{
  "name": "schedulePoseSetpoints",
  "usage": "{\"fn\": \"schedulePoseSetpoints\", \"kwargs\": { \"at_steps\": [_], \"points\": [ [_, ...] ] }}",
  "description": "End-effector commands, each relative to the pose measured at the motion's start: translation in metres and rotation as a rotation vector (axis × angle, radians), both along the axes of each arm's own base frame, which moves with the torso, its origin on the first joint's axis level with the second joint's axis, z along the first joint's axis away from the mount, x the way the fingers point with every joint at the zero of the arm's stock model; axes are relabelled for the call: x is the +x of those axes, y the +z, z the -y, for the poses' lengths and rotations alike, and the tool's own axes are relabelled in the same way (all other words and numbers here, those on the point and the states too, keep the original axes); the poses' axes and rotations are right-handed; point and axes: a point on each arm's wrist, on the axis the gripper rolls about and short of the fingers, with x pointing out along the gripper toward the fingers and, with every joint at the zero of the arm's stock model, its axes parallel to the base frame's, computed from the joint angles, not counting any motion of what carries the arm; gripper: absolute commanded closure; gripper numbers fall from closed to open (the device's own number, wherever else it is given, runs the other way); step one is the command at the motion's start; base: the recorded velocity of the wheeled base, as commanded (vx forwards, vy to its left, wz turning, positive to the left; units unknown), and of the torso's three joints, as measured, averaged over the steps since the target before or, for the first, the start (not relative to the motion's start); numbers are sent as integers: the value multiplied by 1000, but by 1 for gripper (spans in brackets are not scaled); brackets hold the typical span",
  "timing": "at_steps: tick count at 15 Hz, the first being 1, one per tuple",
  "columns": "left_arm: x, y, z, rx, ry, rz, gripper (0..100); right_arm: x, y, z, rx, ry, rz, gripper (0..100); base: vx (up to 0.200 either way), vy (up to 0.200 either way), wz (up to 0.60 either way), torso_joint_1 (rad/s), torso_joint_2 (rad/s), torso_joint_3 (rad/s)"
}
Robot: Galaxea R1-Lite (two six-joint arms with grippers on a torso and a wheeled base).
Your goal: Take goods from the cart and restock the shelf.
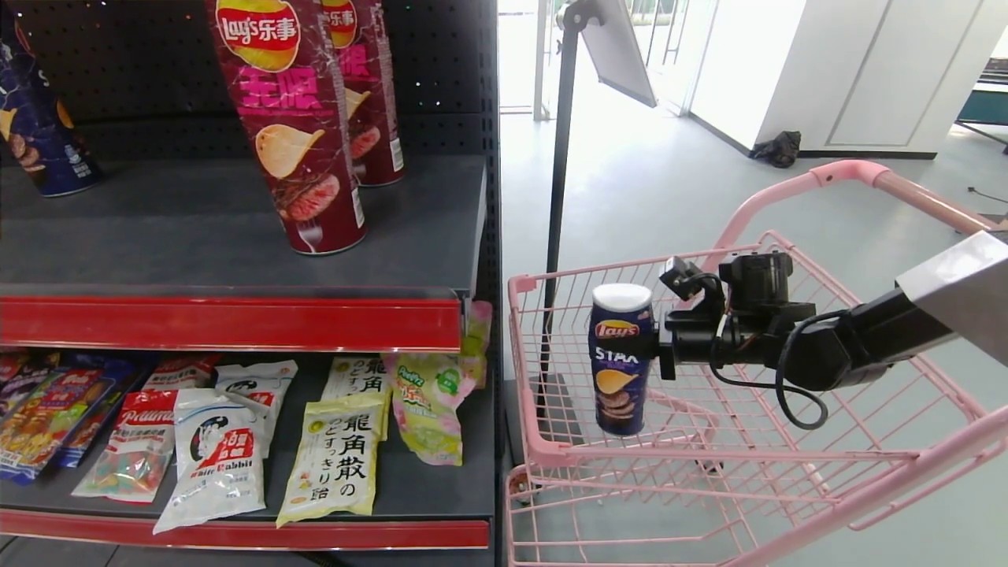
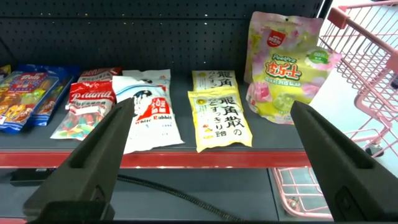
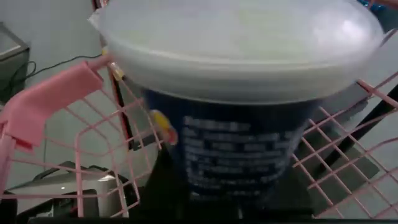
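My right gripper [image 1: 642, 346] is closing on a dark blue chip can [image 1: 621, 358] with a white lid, standing upright in the pink cart [image 1: 748, 457] near its left rim. The right wrist view has the can's lid [image 3: 239, 46] close up over the cart's wire. My left gripper [image 2: 208, 155] stands open, its two dark fingers [image 2: 93, 165] spread, in front of the lower shelf [image 2: 186, 158] with nothing between them. On the upper shelf [image 1: 236, 228] stand two maroon chip cans [image 1: 295, 118] and one dark blue can [image 1: 39, 134] at far left.
The lower shelf holds flat snack bags: white candy bags [image 1: 216, 449], yellow-green bags [image 1: 335, 457] and a green-pink bag [image 1: 429, 402] leaning at the right end. A black sign pole [image 1: 557, 181] stands between shelf and cart. Open floor lies beyond the cart.
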Motion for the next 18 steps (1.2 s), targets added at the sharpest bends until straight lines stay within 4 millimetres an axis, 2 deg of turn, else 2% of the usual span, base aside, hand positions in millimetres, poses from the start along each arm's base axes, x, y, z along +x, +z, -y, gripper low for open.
{"fn": "schedulePoseSetpoints", "kwargs": {
  "at_steps": [1, 3, 5, 7, 9, 10, 11, 12, 13, 15, 17, 18],
  "points": [
    [0, 0, 0, -1, 0, -1, 0, -3, 10, 1, 6, 1, 23, 100, 0, 0, 0, 0, 0, 0],
    [0, 0, 0, -1, 0, -1, 0, -10, 33, 3, 19, 1, 71, 100, 0, 0, 0, 0, 0, 0],
    [0, 0, 0, -1, 0, -1, 0, -32, 70, 9, 53, -7, 121, 100, 0, 0, 0, 0, 0, 0],
    [0, 0, 0, -1, 0, -1, 0, -70, 123, 30, 94, -61, 209, 100, 0, 0, 0, 0, 0, 0],
    [0, 0, 0, -1, 0, -1, 0, -98, 163, 39, 129, -76, 309, 100, 0, 0, 0, 0, 0, 0],
    [0, 0, 0, -1, 0, -1, 0, -127, 196, 42, 161, -75, 398, 100, 0, 0, 0, 0, 0, 0],
    [0, 0, 0, -1, 0, -1, 0, -151, 216, 44, 194, -73, 432, 100, 0, 0, 0, 0, 0, 0],
    [0, 0, 0, -1, 0, -1, 0, -170, 220, 39, 209, -41, 423, 100, 0, 0, 0, 0, 0, 0],
    [0, 0, 0, -1, 0, -1, 0, -184, 216, 30, 213, -5, 393, 100, 0, 0, 0, 0, 0, 0],
    [0, 0, 0, -1, 0, -1, 0, -202, 207, 17, 218, 38, 369, 100, 0, 0, 0, 0, 0, 0],
    [0, 0, 0, -1, 0, -1, 0, -221, 171, -16, 171, 89, 279, 100, 0, 0, 0, 0, 0, 0],
    [0, 0, 0, -1, 0, -1, 0, -228, 157, -24, 143, 106, 240, 100, 0, 0, 0, 0, 0, 0]
  ]
}}
